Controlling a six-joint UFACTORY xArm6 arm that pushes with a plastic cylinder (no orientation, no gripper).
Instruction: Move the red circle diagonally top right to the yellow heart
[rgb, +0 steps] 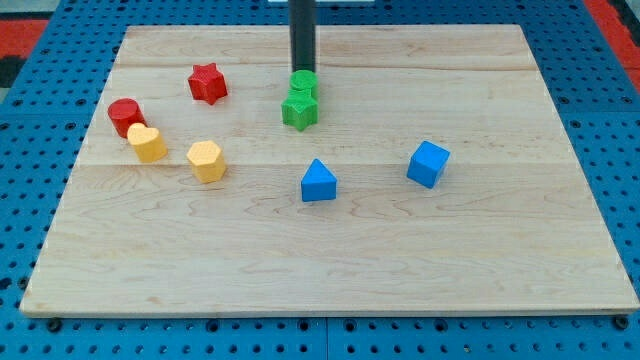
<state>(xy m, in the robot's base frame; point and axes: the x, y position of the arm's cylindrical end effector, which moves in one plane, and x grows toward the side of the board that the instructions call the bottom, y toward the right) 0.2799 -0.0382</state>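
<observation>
— At the board's (330, 290) middle, what stands about?
— Green blocks (300, 100), tip (301, 70) just above them; no claw shows.
— The red circle (126, 116)?
— Far left, touching the yellow heart (147, 143).

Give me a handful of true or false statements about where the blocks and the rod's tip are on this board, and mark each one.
1. The red circle sits against the yellow heart, on its upper left. True.
2. My tip rests beside the red star. False: it is just above the upper of the two green blocks, toward the view's top.
3. The blue triangle lies left of the blue cube. True.
4. The green star stands alone. False: it touches the other green block.
5. The yellow hexagon is at the view's far right. False: it is on the left, right of the heart.
</observation>
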